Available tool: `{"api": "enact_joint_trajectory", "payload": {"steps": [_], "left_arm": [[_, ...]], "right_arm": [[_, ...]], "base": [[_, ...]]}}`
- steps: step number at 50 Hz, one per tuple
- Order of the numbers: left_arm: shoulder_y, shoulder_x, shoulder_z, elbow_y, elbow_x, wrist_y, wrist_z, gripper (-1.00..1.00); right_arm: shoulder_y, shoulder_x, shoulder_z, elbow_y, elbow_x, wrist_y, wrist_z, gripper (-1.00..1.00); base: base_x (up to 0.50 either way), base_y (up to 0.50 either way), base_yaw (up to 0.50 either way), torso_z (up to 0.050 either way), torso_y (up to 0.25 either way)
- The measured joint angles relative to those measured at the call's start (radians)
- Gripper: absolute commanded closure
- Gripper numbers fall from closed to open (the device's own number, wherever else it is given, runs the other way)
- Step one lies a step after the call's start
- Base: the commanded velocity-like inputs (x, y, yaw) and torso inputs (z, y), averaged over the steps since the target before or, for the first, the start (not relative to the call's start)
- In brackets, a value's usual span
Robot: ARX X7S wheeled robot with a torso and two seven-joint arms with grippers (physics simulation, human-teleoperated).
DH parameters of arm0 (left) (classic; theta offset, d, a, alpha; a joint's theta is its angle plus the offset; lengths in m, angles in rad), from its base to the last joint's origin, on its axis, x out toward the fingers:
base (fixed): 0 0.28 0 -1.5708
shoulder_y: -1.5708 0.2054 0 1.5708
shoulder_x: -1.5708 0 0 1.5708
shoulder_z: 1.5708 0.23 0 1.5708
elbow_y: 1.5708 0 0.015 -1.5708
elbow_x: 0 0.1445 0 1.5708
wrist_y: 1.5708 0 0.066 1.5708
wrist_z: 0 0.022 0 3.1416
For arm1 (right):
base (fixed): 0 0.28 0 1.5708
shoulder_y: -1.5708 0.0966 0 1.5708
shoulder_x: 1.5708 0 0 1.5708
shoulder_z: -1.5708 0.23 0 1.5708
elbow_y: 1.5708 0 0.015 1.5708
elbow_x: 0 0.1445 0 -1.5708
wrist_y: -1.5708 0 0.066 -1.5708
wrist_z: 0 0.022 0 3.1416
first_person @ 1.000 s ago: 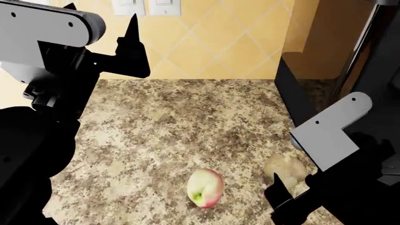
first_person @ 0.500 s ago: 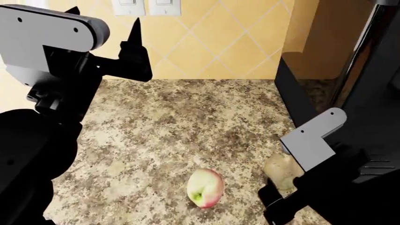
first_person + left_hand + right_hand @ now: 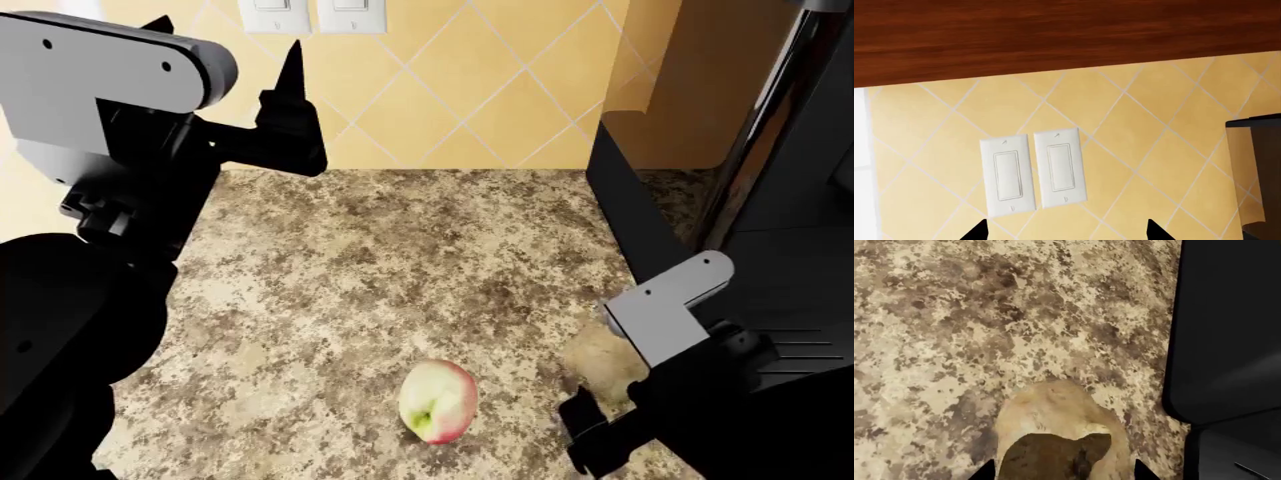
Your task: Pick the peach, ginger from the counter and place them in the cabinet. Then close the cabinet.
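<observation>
Ginger [image 3: 1054, 435] between right end effector [image 3: 1064, 471] tips

We count one peach [image 3: 439, 400] and one ginger [image 3: 1057, 435], both on the single counter [image 3: 387, 260]. Two grippers in view: left gripper [image 3: 227, 45], right gripper [image 3: 1062, 470]. Two white wall switches [image 3: 1034, 172], side by side on the tiled backsplash. One dark appliance [image 3: 747, 200] at the counter's right end.

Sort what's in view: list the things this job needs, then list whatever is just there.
Job:
peach
ginger, under the right gripper
counter

Just there:
two wall switches
tiled backsplash
dark appliance beside the ginger
</observation>
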Motion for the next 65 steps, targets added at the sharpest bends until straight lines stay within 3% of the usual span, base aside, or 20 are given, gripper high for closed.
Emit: {"api": "enact_joint_trajectory", "payload": {"steps": [2, 3, 17, 23, 28, 35, 44, 53, 65], "left_arm": [[0.001, -0.001, 0.000, -0.001, 0.000, 0.001, -0.001, -1.00], [0.001, -0.001, 0.001, -0.001, -0.001, 0.002, -0.001, -1.00], [0.006, -0.006, -0.004, 0.004, -0.010, 0.004, -0.006, -1.00], [-0.003, 0.012, -0.079, 0.061, -0.119, -0.101, -0.013, -1.00], [-0.027, 0.007, -0.178, 0.092, -0.407, -0.237, -0.130, -1.00], [-0.039, -0.082, -0.175, 0.106, -0.875, -0.300, -0.341, -1.00], [-0.009, -0.168, -0.110, 0.136, -1.191, -0.342, -0.481, -1.00], [0.033, -0.203, -0.056, 0.154, -1.301, -0.375, -0.527, -1.00], [0.083, -0.218, 0.023, 0.172, -1.285, -0.417, -0.512, -1.00]], "right_arm": [[-0.004, 0.002, 0.002, 0.004, -0.001, -0.005, -0.008, -1.00], [-0.005, 0.003, 0.003, 0.006, -0.001, -0.008, -0.013, 1.00], [-0.008, 0.008, 0.001, 0.024, -0.011, -0.014, -0.007, 1.00], [0.032, 0.029, 0.017, -0.026, 0.014, 0.003, 0.036, 1.00], [0.100, 0.043, 0.050, -0.084, 0.065, 0.019, 0.087, 1.00], [0.192, 0.067, 0.097, -0.156, 0.142, 0.034, 0.150, 1.00], [0.265, 0.104, 0.143, -0.228, 0.204, 0.035, 0.199, 1.00], [0.292, 0.130, 0.167, -0.267, 0.230, 0.028, 0.216, 1.00], [0.297, 0.143, 0.179, -0.285, 0.238, 0.022, 0.218, 1.00]], "base": [[0.00, 0.00, 0.00, 0.000, 0.000], [0.00, 0.00, 0.00, 0.000, 0.000], [0.00, 0.00, 0.00, 0.000, 0.000], [0.00, 0.00, 0.00, 0.000, 0.000], [0.00, 0.00, 0.00, 0.000, 0.000], [0.00, 0.00, 0.00, 0.000, 0.000], [0.00, 0.00, 0.00, 0.000, 0.000], [0.00, 0.00, 0.00, 0.000, 0.000], [0.00, 0.00, 0.00, 0.000, 0.000]]}}
